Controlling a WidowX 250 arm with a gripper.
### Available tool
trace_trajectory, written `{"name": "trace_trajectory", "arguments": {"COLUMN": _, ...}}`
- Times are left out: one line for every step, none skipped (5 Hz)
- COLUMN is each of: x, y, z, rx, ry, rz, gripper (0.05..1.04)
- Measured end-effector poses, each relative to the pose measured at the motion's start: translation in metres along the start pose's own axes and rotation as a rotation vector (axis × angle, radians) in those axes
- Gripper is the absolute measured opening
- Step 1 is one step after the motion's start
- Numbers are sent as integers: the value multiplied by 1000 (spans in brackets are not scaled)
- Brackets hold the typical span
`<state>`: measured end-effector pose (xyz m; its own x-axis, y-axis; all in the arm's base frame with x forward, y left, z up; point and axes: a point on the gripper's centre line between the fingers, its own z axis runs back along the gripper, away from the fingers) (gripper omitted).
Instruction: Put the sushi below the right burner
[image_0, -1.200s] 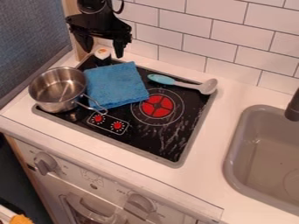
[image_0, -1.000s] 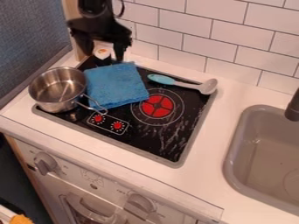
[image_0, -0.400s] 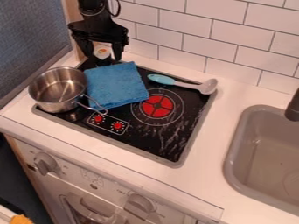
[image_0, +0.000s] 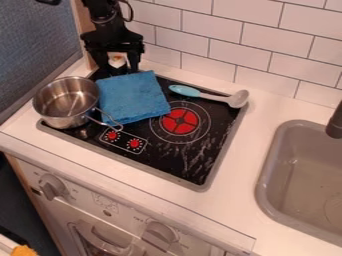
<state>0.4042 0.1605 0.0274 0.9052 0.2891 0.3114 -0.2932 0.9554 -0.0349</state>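
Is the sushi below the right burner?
No, the sushi shows between the open jaws at the back-left corner of the stove, well away from the red burner.

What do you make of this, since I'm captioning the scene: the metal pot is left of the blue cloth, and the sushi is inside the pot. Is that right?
Not quite: the sushi is outside the pot. The camera view shows the sushi at the back left of the stove, behind the blue cloth. The metal pot is indeed left of that cloth.
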Motion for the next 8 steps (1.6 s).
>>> {"name": "trace_trajectory", "arguments": {"x": 0, "y": 0, "z": -12, "rx": -3, "ry": 24, "rz": -34, "gripper": 942}}
{"name": "trace_trajectory", "arguments": {"x": 0, "y": 4, "z": -13, "rx": 22, "ry": 15, "rz": -30, "gripper": 661}}
{"name": "trace_trajectory", "arguments": {"x": -2, "y": 3, "z": -14, "rx": 43, "ry": 11, "rz": -25, "gripper": 485}}
{"name": "trace_trajectory", "arguments": {"x": -7, "y": 3, "z": -12, "rx": 53, "ry": 14, "rz": -14, "gripper": 463}}
{"name": "trace_trajectory", "arguments": {"x": -9, "y": 3, "z": -10, "rx": 54, "ry": 16, "rz": -25, "gripper": 463}}
{"name": "trace_trajectory", "arguments": {"x": -8, "y": 2, "z": 3, "rx": 59, "ry": 13, "rz": -29, "gripper": 463}}
{"name": "trace_trajectory", "arguments": {"x": -12, "y": -14, "z": 31, "rx": 74, "ry": -42, "rz": -39, "gripper": 463}}
{"name": "trace_trajectory", "arguments": {"x": -28, "y": -37, "z": 62, "rx": 84, "ry": -83, "rz": -30, "gripper": 463}}
